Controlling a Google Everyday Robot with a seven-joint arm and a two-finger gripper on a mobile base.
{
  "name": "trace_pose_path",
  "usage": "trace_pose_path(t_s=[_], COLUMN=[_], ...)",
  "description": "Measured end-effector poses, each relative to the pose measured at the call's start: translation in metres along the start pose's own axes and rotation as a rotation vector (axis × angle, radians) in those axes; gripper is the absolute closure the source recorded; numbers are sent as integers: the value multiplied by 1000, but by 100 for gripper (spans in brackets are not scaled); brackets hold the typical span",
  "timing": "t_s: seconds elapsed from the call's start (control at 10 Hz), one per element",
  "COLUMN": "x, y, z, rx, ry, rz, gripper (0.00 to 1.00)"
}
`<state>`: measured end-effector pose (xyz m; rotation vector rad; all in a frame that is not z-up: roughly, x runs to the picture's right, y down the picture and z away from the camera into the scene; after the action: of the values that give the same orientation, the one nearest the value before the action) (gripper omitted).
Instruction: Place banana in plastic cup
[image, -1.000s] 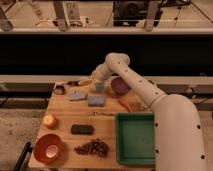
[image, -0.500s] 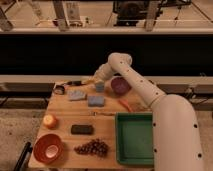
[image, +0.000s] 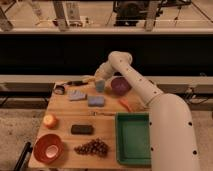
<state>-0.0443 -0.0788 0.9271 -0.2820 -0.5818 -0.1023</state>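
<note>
Hovering just above the plastic cup (image: 100, 86) on the table (image: 65, 116) is the gripper (image: 98, 78). Its grasp is closed.

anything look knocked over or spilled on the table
Nothing stands out. The cup stands upright beside the purple bowl, the gripper is just above it, and the grapes and tray sit flat on the table.
</note>
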Motion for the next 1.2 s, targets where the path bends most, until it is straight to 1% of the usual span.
trace_pose_path(t_s=[0.4, 0.5, 0.6, 1.2], x=[12, 14, 15, 17], y=[-2, -2, -3, -4], z=[3, 4, 6, 10], rx=[-4, -7, -9, -6], ry=[16, 22, 27, 65], rz=[22, 29, 38, 87], gripper=[100, 98, 91, 28])
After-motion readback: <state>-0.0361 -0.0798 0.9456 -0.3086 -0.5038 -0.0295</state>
